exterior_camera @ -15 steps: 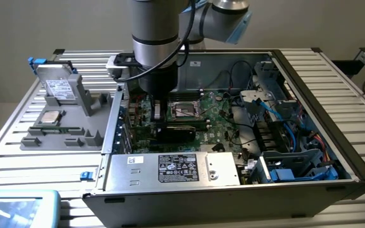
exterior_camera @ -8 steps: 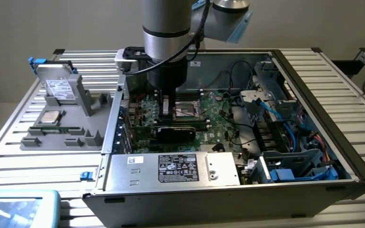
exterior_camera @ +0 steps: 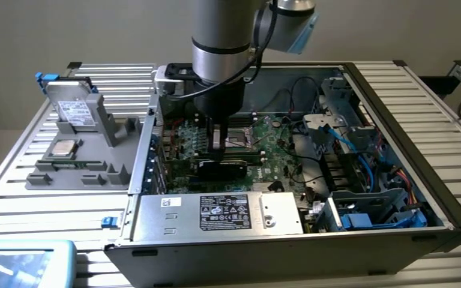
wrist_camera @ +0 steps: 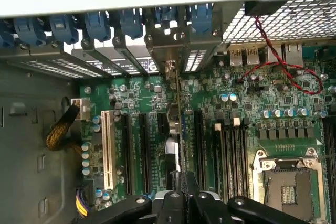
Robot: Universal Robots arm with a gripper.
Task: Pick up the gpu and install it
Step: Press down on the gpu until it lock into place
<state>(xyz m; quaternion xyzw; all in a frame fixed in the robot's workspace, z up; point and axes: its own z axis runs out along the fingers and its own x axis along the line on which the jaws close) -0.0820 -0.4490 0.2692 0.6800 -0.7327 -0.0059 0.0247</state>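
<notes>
At the exterior view's left we see the tray (exterior_camera: 78,174) with the hard drive (exterior_camera: 77,111) propped on it. The gpu (exterior_camera: 221,169) is not there. It sits at the centre of the frame, inside the open case (exterior_camera: 278,252), low over the motherboard (exterior_camera: 271,150) under the arm (exterior_camera: 222,54). We judge the pickup done and the install underway. In the wrist view the gripper (wrist_camera: 182,199) looks clenched on the gpu (wrist_camera: 179,129), which shows edge-on as a thin line running to its bracket (wrist_camera: 170,69) at the rear openings, between two black slots (wrist_camera: 143,150). We cannot tell whether the card's edge has entered a slot or hangs just above one, since the contact is hidden by the card itself and by the arm in the exterior view. The fingertips are in sight at the wrist view's bottom centre. At the exterior view's right, the cables (exterior_camera: 374,162) are too tangled to sort out.
</notes>
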